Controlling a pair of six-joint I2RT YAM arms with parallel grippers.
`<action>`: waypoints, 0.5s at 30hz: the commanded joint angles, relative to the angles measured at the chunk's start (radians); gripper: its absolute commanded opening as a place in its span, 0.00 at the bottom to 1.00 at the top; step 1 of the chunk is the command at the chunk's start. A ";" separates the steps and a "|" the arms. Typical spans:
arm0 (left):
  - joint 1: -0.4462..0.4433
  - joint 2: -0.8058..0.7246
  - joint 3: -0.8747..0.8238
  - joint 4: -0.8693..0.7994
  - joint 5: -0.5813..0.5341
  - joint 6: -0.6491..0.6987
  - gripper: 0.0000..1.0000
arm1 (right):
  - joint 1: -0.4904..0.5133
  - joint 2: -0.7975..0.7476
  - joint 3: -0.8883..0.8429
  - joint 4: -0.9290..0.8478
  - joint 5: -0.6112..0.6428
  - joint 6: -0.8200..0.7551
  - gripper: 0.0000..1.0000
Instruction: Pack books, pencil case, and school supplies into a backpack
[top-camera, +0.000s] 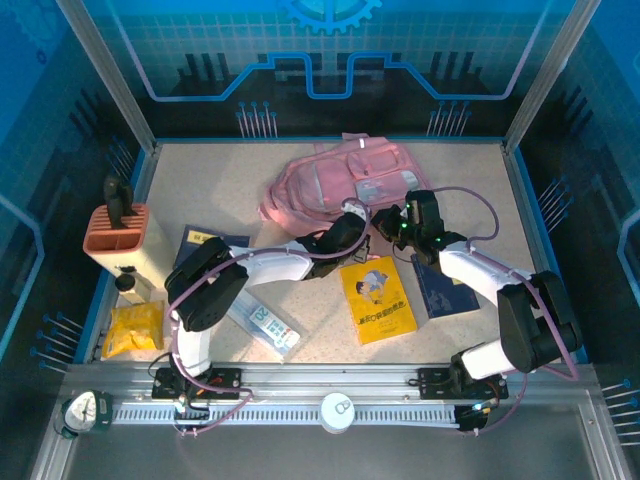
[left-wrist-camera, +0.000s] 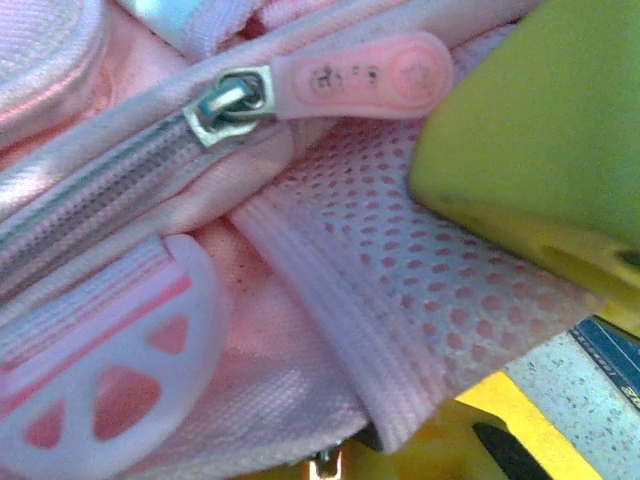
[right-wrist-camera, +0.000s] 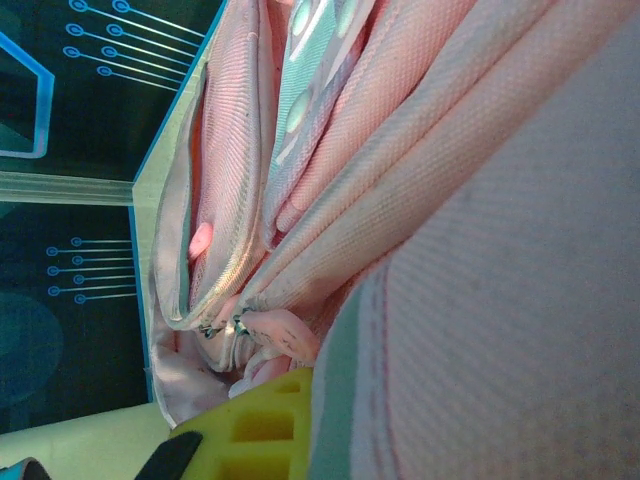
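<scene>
The pink backpack (top-camera: 335, 178) lies at the back middle of the table. My left gripper (top-camera: 352, 222) is at its near edge. In the left wrist view its yellow fingers (left-wrist-camera: 540, 130) are closing on a fold of the backpack's mesh pocket (left-wrist-camera: 400, 290), below a zip pull (left-wrist-camera: 360, 75). My right gripper (top-camera: 400, 226) is at the near right edge, shut on backpack cloth (right-wrist-camera: 480, 300) beside one yellow finger (right-wrist-camera: 260, 430). A yellow book (top-camera: 377, 298) lies in front. One navy book (top-camera: 443, 285) lies under the right arm, another (top-camera: 205, 245) at left. The pencil case (top-camera: 262, 322) lies near the left arm.
An orange slotted holder (top-camera: 118, 232) stands at the left edge with a yellow packet (top-camera: 133, 328) in front of it. Blue walls close the table on three sides. Bare table lies left of the backpack.
</scene>
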 joint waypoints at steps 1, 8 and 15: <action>0.008 -0.006 0.030 0.021 -0.041 0.007 0.06 | 0.014 -0.037 0.008 0.049 -0.013 0.002 0.02; 0.030 -0.077 -0.031 0.006 -0.007 -0.006 0.00 | 0.003 -0.052 0.015 0.023 -0.007 -0.020 0.02; 0.076 -0.154 -0.143 0.002 0.045 -0.053 0.00 | -0.034 -0.073 0.026 -0.019 -0.014 -0.057 0.02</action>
